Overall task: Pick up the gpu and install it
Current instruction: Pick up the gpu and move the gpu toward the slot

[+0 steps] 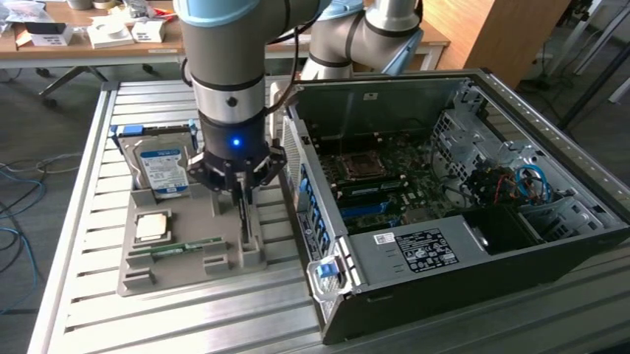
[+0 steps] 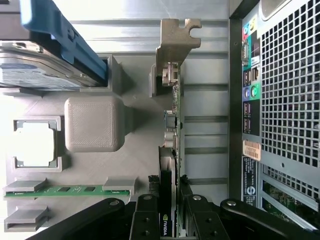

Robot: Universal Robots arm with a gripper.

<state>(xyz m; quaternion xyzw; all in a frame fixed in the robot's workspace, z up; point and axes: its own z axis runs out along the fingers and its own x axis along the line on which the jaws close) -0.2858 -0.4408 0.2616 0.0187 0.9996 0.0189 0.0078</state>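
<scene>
Looking down, I saw the gripper (image 2: 170, 200) clamped on the gpu (image 2: 173, 125), upright on edge in the grey holder (image 2: 95, 125); its long axis ran away towards the bracket (image 2: 177, 42).

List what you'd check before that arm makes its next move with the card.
1. The end effector sits centred over the gpu: ok.
2. The gpu stands upright in its holder: ok.
3. The drive is apart from the gpu: ok.
4. The case is open on top: ok.
5. The motherboard has room for it: cannot tell.
</scene>
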